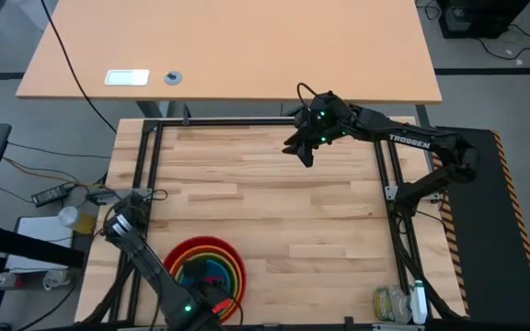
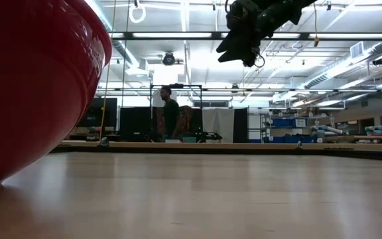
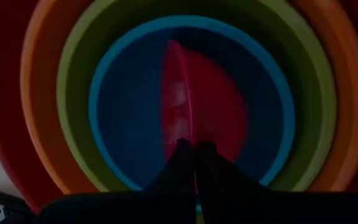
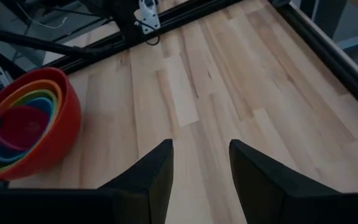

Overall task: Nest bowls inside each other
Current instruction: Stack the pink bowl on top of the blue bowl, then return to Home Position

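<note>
Red (image 1: 184, 250), orange, lime green and blue (image 3: 129, 106) bowls sit nested one inside the other at the table's near left. The red one fills the left of the low view (image 2: 32, 79). My left gripper (image 3: 194, 150) stands above the stack, pointing down, shut on the pink bowl (image 3: 213, 99), which also shows in the right wrist view (image 4: 22, 124). My right gripper (image 4: 201, 163) hangs open and high over the table's far side (image 1: 302, 147), with nothing between its fingers. My left gripper pinches the pink bowl's rim (image 3: 188, 134) between its two fingers, one on the inner face of the wall and one on the outer. The fingers come from above, pointing down. The bowl hangs on edge below them, over the hollow of the blue bowl; whether it touches the blue bowl I cannot tell.
A black frame rail (image 1: 150, 165) runs around the wooden tabletop. A clear bottle (image 1: 394, 303) lies at the near right corner. Bare wood (image 1: 293, 211) lies between the stack and my right gripper. A person (image 2: 170, 109) stands far back in the room.
</note>
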{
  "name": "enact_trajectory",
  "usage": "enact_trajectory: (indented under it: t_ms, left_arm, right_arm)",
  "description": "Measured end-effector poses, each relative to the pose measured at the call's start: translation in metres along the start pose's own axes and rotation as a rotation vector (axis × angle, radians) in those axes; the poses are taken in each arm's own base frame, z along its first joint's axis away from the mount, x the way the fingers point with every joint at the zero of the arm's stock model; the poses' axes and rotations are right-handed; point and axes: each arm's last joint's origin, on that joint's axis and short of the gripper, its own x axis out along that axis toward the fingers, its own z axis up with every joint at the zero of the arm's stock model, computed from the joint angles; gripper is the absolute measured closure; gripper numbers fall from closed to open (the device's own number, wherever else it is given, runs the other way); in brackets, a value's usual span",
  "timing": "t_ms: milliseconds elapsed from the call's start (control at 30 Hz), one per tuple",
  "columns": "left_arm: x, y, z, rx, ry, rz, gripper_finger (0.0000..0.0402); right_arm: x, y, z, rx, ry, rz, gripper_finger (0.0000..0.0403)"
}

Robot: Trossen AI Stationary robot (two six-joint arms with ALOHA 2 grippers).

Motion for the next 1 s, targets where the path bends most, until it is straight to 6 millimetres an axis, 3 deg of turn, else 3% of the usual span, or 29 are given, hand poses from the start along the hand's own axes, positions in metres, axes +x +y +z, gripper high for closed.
enact_trajectory:
  t_ms: [267, 367, 567, 667, 767, 1000]
  left_arm:
    - [0.016, -0.007, 0.005, -0.058, 0.019, 0.042, 0.0386]
    - [0.015, -0.006, 0.006, -0.091, 0.006, 0.037, 0.0339]
    - [0.011, -0.003, 0.015, -0.053, 0.107, -0.077, 0.0206]
    - [-0.003, 0.003, 0.027, -0.025, 0.107, -0.159, 0.0156]
    - [-0.023, 0.016, 0.04, -0.018, 0.005, -0.176, 0.0134]
    - [-0.073, 0.082, 0.057, -0.148, -0.247, -0.136, 0.0165]
  right_arm:
    - [0.0, 0.001, 0.0, 0.014, 0.003, 0.026, 0.0238]
    - [0.0, 0.002, 0.0, 0.014, 0.003, 0.029, 0.0238]
    - [0.0, 0.002, 0.0, 0.014, 0.006, 0.055, 0.0238]
    - [0.0, 0.003, 0.0, 0.021, 0.007, 0.075, 0.0238]
    - [0.0, 0.003, 0.0, 0.021, 0.007, 0.079, 0.0238]
    - [-0.012, 0.007, 0.004, 0.001, -0.03, 0.081, 0.0238]
